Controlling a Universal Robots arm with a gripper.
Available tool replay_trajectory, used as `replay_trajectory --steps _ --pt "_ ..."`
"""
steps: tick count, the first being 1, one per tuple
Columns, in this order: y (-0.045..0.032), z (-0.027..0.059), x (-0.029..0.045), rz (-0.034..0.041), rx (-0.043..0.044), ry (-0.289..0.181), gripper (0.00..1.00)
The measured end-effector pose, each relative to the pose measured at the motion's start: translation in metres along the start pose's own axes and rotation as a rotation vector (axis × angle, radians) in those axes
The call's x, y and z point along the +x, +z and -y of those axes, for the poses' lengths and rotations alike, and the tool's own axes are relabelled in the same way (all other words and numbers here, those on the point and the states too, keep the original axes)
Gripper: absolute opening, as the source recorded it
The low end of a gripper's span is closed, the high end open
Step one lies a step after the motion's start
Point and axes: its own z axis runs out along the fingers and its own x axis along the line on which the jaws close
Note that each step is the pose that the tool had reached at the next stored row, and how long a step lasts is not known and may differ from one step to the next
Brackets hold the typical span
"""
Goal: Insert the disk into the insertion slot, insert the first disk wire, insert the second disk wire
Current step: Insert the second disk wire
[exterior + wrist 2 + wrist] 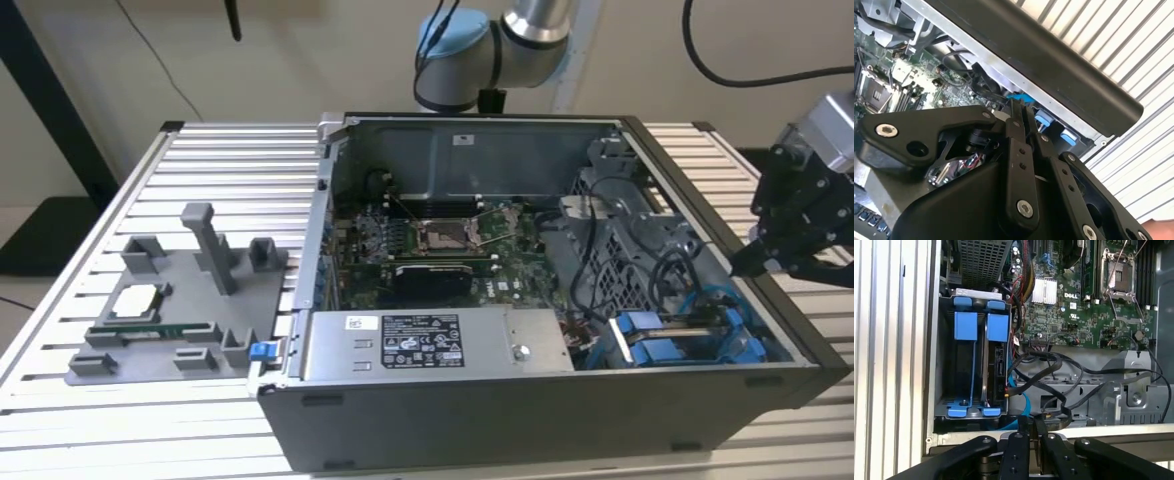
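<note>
The disk (996, 365) stands on edge in its blue carrier (997, 327) inside the insertion slot (943, 360), a grey metal bay in the open computer case's corner at the exterior view's right (681, 340). A second blue carrier (965, 326) sits beside it. Black wires (1054, 367) and a blue wire (1015, 390) loop next to the disk's edge; I cannot tell whether any is plugged in. My gripper (743, 265) hovers over the case's side wall, just outside the bay. Its fingers (1015, 120) are shut, and I see nothing between them.
The case holds a motherboard (441, 245), a labelled power supply (427, 345) and a perforated grey cage (981, 262). On the slatted table (227, 160), at the exterior view's left, a grey fixture (174, 330) carries a square chip (138, 300) and a memory stick (150, 330).
</note>
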Motion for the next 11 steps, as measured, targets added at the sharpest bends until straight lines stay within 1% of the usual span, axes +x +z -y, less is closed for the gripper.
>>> replay_trajectory --steps 5,7,11 --pt "-0.0074 -0.0087 -0.0021 0.0001 0.0000 0.000 0.00" --pt "-0.0085 -0.0137 -0.0025 0.0001 0.0009 0.000 0.00" --pt "-0.0090 -0.0255 -0.0029 -0.0014 0.0057 -0.001 0.00"
